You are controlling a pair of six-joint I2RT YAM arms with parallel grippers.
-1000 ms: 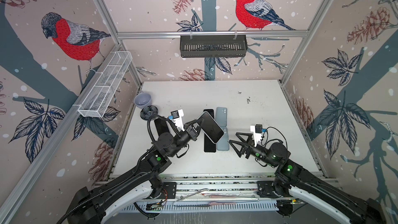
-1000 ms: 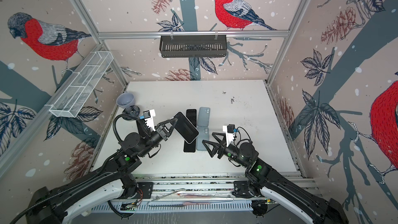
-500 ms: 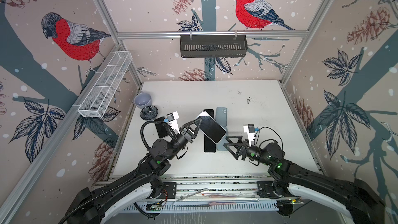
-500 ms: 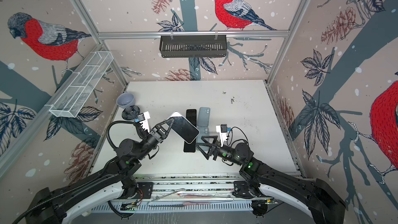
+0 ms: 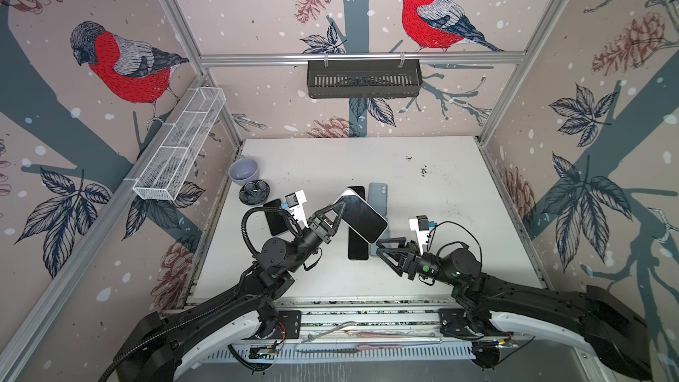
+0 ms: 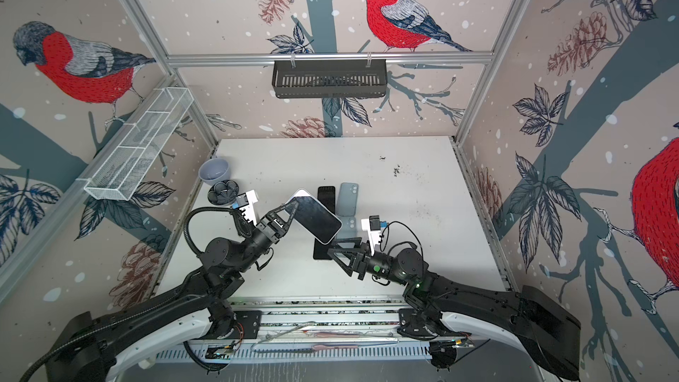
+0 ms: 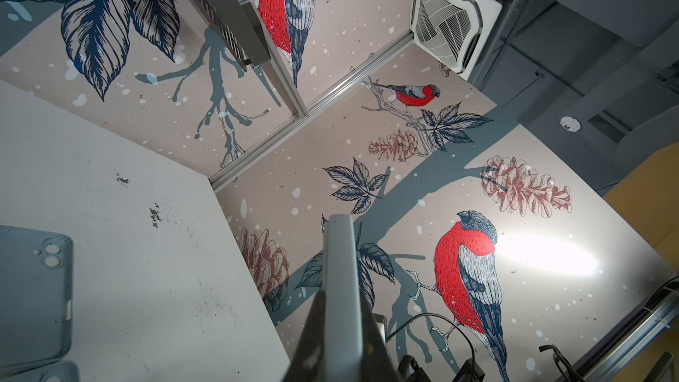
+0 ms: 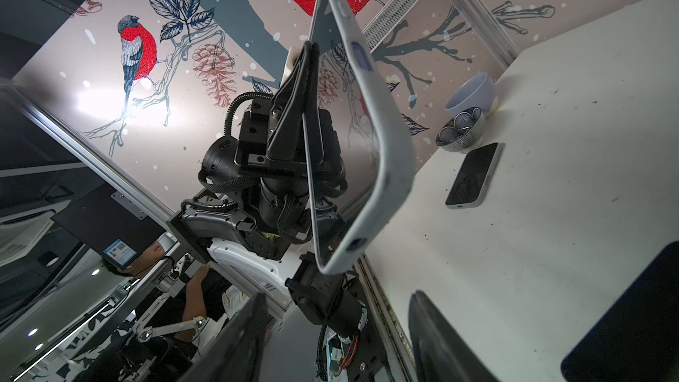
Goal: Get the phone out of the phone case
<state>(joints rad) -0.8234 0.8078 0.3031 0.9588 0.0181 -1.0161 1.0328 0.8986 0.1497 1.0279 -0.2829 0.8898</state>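
The flat white tabletop, flecked with dark specks, carries a pale lavender round bowl touching a small dark patterned bowl at its left edge. A black slab phone lies near them. A second black phone lies mid-table, just beside a blue-grey soft phone case.

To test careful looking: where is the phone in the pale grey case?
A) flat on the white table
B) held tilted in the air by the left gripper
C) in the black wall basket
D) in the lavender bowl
B: in a top view the left gripper is shut on one end of the phone in the pale grey case, which tilts above the white table.
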